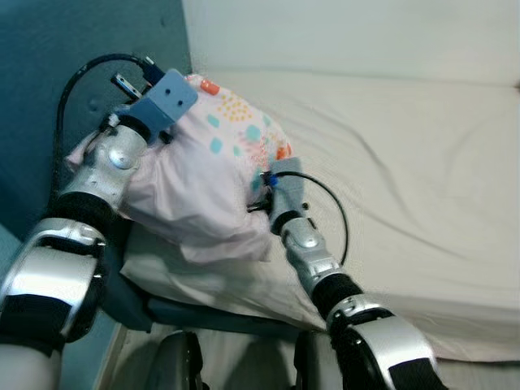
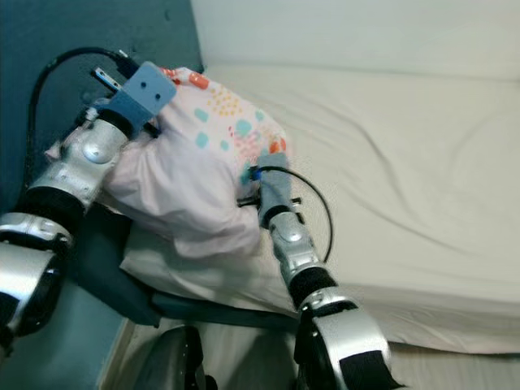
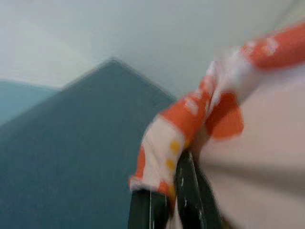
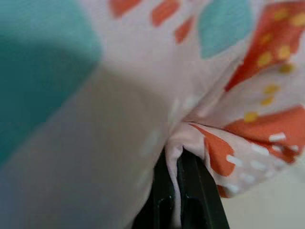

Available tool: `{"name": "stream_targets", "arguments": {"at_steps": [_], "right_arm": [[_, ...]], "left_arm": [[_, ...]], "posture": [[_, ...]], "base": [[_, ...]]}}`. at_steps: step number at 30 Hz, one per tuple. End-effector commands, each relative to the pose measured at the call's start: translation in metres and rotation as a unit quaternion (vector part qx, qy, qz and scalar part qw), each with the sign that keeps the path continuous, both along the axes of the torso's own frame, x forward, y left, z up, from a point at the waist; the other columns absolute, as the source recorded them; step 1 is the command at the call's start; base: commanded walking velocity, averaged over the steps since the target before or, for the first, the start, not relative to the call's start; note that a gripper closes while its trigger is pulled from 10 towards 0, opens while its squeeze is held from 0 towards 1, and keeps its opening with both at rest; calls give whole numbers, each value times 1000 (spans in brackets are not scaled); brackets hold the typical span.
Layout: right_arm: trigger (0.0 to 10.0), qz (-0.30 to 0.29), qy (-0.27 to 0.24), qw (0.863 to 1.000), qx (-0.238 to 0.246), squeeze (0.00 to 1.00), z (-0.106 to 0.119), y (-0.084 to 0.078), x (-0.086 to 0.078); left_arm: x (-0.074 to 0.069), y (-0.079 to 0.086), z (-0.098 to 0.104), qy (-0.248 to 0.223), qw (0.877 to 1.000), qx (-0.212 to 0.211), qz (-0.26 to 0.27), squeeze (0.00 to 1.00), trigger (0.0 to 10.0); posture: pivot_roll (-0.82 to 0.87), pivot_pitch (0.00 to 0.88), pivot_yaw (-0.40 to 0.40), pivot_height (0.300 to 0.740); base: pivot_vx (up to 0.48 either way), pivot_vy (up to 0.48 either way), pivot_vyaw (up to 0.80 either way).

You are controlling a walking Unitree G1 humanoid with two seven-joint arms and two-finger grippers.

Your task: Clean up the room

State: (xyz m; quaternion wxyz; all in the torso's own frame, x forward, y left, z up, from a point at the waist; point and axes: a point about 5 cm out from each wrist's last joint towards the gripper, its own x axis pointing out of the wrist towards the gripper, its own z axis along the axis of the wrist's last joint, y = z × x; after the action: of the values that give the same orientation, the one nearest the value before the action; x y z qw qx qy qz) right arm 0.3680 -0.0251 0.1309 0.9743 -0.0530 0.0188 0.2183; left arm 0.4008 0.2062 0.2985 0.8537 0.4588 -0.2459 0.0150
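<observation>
Silver forearms rise from the bottom of the head views, one at seven o'clock and the other at five o'clock, and both reach into a pale pink pillow (image 1: 195, 175) printed with teal, orange and yellow spots. That pillow sits at the corner of a bed (image 1: 406, 162) covered in a wrinkled cream sheet, up against a dark teal wall (image 1: 49, 73) that fills the ten o'clock part of the scene. A white wall (image 1: 349, 36) runs along the far side of the bed at twelve o'clock. From where I stand, the left gripper (image 3: 178, 200) is at the pillow's upper corner, next to the teal wall; in its wrist view the two black fingers are pressed nearly together with an orange-and-white edge of the cover pinched between them. The right gripper (image 4: 178, 191) is at the pillow's other side, toward the middle of the bed, and its wrist view shows its fingers closed tight on a bunched fold of the same cloth, with orange patches and a teal spot just past the tips. A black cable (image 1: 333, 203) loops out from the right wrist over the sheet, and another black cable (image 1: 77, 81) arcs from the left wrist against the teal wall. The pillow's lower end bulges over the near edge of the mattress, above a blue-grey bed frame (image 1: 187, 313) at six o'clock.
</observation>
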Motion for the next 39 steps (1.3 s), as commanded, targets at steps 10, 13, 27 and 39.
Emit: {"name": "stream_targets", "arguments": {"at_steps": [10, 13, 27, 39], "right_arm": [[10000, 7, 280, 951, -128, 0, -118, -24, -61], [10000, -17, 293, 949, -116, 0, -122, -30, -63], [10000, -104, -201, 974, -20, 0, 78, -38, 28], [10000, -37, -234, 968, -80, 0, 57, -11, 11]], "left_arm": [[-20, -19, -118, 176, 981, 3, -85, 0, 10000], [-23, -25, -130, 194, 976, -11, -95, 0, 10000], [-8, -13, 15, -136, 989, -65, -6, 0, 10000], [-45, 19, 86, -341, 939, 15, 50, 0, 10000]], "posture": [[75, 239, -59, 607], [75, 239, -59, 607], [63, 232, -51, 607], [71, 239, -60, 607]], "base": [[0, 0, 0], [0, 0, 0], [0, 0, 0], [0, 0, 0]]}}
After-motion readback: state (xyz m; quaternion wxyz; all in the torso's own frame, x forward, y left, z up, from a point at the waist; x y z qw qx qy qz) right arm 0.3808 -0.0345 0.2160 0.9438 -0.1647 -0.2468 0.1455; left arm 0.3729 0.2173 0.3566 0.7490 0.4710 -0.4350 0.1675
